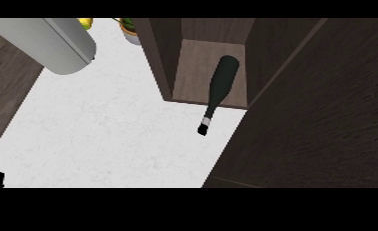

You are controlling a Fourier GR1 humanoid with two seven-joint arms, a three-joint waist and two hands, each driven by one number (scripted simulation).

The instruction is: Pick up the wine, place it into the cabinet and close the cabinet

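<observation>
The white counter [111,135] lies bare and passable. The bottle [218,87] lies in the cabinet [166,55] mouth, neck poking out; the dark door [310,125] walls the right, seemingly ajar.

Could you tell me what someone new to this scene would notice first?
A dark wine bottle lies on its side in the open cabinet, its neck poking out over the white counter. The dark cabinet door fills the right side, and a grey rounded object stands at the upper left.
</observation>
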